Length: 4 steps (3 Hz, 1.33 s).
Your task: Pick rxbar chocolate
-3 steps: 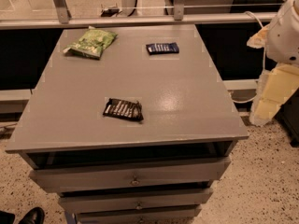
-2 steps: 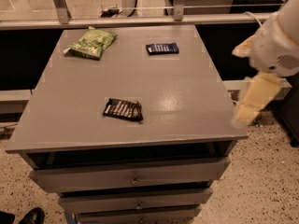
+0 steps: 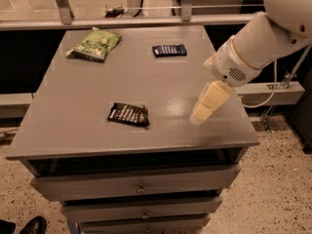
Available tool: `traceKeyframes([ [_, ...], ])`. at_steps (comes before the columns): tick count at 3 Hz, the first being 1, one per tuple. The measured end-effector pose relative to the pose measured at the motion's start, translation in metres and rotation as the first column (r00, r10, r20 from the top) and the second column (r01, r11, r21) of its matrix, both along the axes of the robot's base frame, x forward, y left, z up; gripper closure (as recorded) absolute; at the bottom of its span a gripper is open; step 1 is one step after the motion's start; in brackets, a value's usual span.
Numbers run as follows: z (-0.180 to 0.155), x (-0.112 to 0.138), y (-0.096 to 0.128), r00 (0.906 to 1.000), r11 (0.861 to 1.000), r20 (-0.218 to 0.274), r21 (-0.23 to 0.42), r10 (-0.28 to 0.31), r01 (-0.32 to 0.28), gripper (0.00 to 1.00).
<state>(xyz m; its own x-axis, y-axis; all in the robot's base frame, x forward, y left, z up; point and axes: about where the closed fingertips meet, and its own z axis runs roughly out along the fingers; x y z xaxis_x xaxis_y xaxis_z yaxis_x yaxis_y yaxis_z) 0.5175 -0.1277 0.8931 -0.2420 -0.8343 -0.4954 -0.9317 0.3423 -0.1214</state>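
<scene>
The rxbar chocolate [image 3: 128, 114] is a small flat black wrapper with white lettering. It lies flat on the grey table top [image 3: 73, 116], near the front and a little left of centre. My gripper [image 3: 199, 117] is cream-coloured and hangs from the white arm at the right. It points down and to the left over the table's front right part, above the surface. It is well to the right of the rxbar chocolate, apart from it, and holds nothing that I can see.
A dark blue bar wrapper [image 3: 169, 50] lies at the back, right of centre. A green bag [image 3: 96, 44] lies at the back left. Drawers [image 3: 139, 184] sit under the table top. A metal rail [image 3: 146, 21] runs behind the table. A shoe [image 3: 33, 225] shows at bottom left.
The arm has swung in from beyond the table's right edge, and my gripper has moved left, over the table's front right part. The wrappers have not moved.
</scene>
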Motion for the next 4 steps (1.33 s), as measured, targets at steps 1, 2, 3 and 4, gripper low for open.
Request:
traceKeyframes([
  [1,-0.026,0.027,0.04,0.9996,0.989,-0.006,0.144,-0.026,0.026,0.0],
  [2,-0.038,0.033,0.062,0.9994,0.975,-0.016,0.217,-0.032,0.035,0.0],
  [3,-0.041,0.023,0.084,0.9997,0.96,-0.021,0.279,-0.014,0.019,0.0],
  [4,-0.048,0.006,0.115,0.9994,0.942,-0.032,0.336,0.016,-0.005,0.0],
])
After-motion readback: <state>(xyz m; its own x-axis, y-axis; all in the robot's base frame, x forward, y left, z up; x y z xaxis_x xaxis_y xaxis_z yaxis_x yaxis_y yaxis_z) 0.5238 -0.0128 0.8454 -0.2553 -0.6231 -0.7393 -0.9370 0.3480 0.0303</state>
